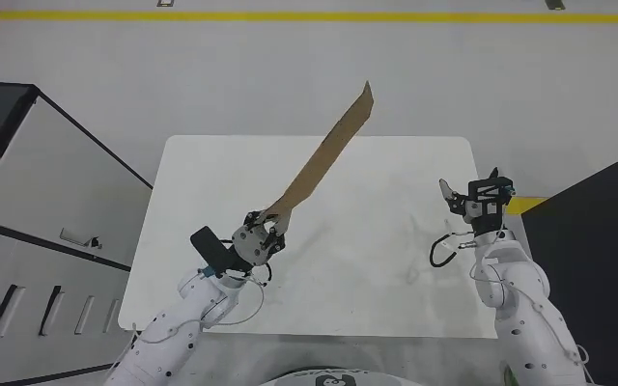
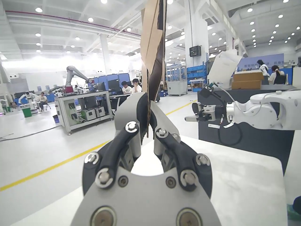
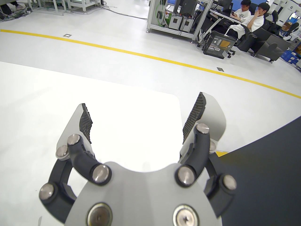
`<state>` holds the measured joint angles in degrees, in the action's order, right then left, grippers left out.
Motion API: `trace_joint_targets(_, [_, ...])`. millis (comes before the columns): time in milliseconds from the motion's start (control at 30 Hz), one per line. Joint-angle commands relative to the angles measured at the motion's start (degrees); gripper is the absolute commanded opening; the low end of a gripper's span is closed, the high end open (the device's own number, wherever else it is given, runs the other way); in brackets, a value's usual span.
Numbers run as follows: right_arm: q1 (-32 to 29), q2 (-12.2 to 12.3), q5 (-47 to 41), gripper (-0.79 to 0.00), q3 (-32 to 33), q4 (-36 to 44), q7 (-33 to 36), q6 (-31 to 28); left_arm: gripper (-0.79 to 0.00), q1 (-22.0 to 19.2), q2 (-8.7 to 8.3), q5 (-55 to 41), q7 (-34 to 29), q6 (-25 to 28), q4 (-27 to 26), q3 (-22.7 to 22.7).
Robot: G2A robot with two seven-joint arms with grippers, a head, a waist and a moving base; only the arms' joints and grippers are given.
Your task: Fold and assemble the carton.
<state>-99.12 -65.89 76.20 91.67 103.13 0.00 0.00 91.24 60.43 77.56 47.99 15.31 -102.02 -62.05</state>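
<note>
Aloft, flat carton [image 1: 323, 159] — pinched in left jaws, right jaws apart

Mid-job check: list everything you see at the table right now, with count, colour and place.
carton: one, brown, flat, held up off the table by its lower end
table: one, white, under both arms
floor line: one, yellow, beyond the table
dark surface: one, black, beside the table's right edge
left gripper: one, silver and black, shut on the carton
right gripper: one, silver and black, open, near the table's right edge
</note>
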Motion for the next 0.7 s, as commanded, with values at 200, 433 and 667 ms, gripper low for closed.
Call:
trace_joint_targets(200, [0.00, 0.00, 0.00, 0.000, 0.00, 0.00, 0.00, 0.00, -0.785, -0.21, 0.45, -5.23, 1.07, 5.18, 1.30, 0.28])
trace_joint_targets(433, [0.00, 0.00, 0.00, 0.000, 0.00, 0.00, 0.00, 0.00, -0.785, -0.61, 0.84, -7.24, 1.66, 7.92, 1.96, 0.40])
trace_joint_targets(667, [0.00, 0.00, 0.00, 0.000, 0.00, 0.00, 0.00, 0.00, -0.785, -1.20, 0.76, 7.14, -1.22, -1.19, 1.25, -0.80])
